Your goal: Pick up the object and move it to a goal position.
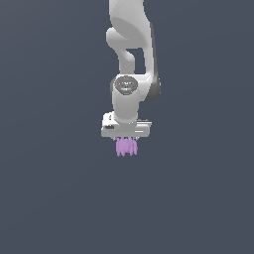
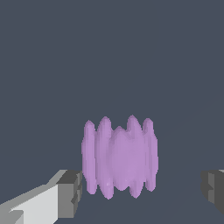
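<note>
My hand (image 2: 142, 188) was spread wide, one grey finger (image 2: 70, 192) close to the pale purple ridged object (image 2: 119, 158), the other well clear. From outside, the object (image 1: 126, 147) sat directly beneath it.

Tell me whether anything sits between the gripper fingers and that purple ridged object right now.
Nothing visible does. In the wrist view the pale purple ridged object sits between the two open fingers, one finger close beside it and the other farther off, with only bare dark surface in the gaps. The exterior view shows the gripper directly above it.
</note>
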You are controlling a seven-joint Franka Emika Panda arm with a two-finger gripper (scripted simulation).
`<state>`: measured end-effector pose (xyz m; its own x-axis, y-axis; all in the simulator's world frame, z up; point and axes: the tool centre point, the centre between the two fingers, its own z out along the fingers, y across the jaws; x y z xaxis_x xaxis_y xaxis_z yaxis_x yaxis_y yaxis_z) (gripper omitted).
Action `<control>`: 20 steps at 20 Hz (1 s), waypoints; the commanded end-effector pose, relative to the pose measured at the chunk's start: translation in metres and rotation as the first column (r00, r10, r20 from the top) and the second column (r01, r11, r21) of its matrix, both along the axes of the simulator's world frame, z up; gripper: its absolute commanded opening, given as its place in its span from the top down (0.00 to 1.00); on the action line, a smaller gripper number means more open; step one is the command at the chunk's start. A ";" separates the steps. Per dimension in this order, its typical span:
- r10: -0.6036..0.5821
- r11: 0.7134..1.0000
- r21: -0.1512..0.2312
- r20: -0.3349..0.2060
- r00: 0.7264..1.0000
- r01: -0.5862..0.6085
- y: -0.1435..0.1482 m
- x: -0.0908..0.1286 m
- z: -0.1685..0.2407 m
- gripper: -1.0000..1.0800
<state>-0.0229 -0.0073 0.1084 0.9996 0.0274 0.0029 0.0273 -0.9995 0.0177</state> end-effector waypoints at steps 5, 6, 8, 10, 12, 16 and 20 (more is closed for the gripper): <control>0.031 0.999 0.014 -0.003 1.000 -0.031 0.004 -0.014 -0.034 0.04; 0.033 0.999 0.015 -0.003 0.999 -0.033 0.005 -0.015 -0.037 0.04; 0.037 0.999 0.017 -0.003 0.999 -0.037 0.005 -0.017 -0.041 0.04; 0.039 0.999 0.017 -0.003 0.999 -0.039 0.006 -0.018 -0.044 0.04; 0.038 0.999 0.017 -0.005 0.999 -0.038 0.006 -0.018 -0.043 0.04; 0.038 0.999 0.017 -0.005 0.999 -0.038 0.006 -0.018 -0.048 0.04; 0.039 0.999 0.017 -0.004 0.999 -0.038 0.006 -0.019 -0.064 0.04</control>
